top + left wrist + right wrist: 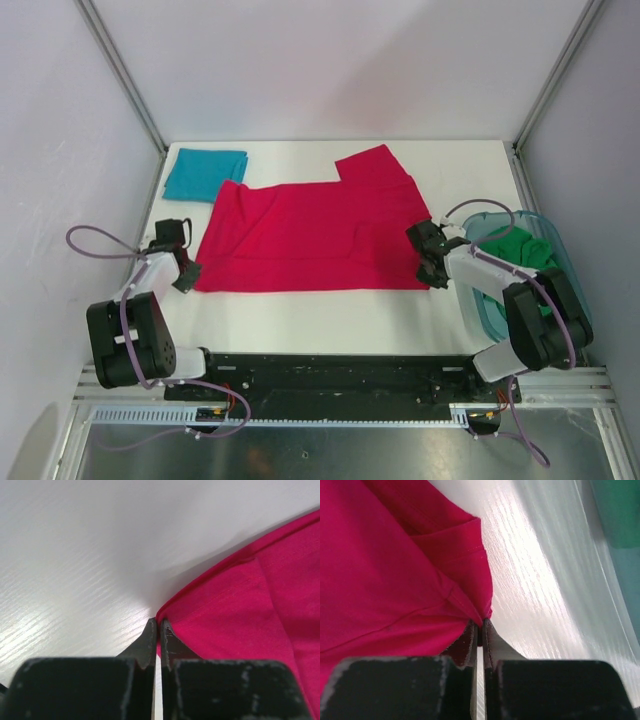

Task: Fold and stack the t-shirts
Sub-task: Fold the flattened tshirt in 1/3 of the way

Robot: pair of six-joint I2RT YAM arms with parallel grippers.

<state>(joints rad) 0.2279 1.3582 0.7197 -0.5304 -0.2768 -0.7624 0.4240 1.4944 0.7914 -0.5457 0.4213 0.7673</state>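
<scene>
Overhead, a crimson-red soft cloth t-shirt [310, 235] lies spread flat across the middle of the white table [330, 315]. A folded teal-blue t-shirt [205, 173] sits just beyond its far left corner, and a bright green t-shirt [520, 250] is bunched in the see-through blue-green plastic tub [545, 222] at the right. From the left wrist, the left gripper [158, 630] is pinched together on the red shirt's near-left corner. From the right wrist, the right gripper [481, 627] is clamped on the near-right corner
</scene>
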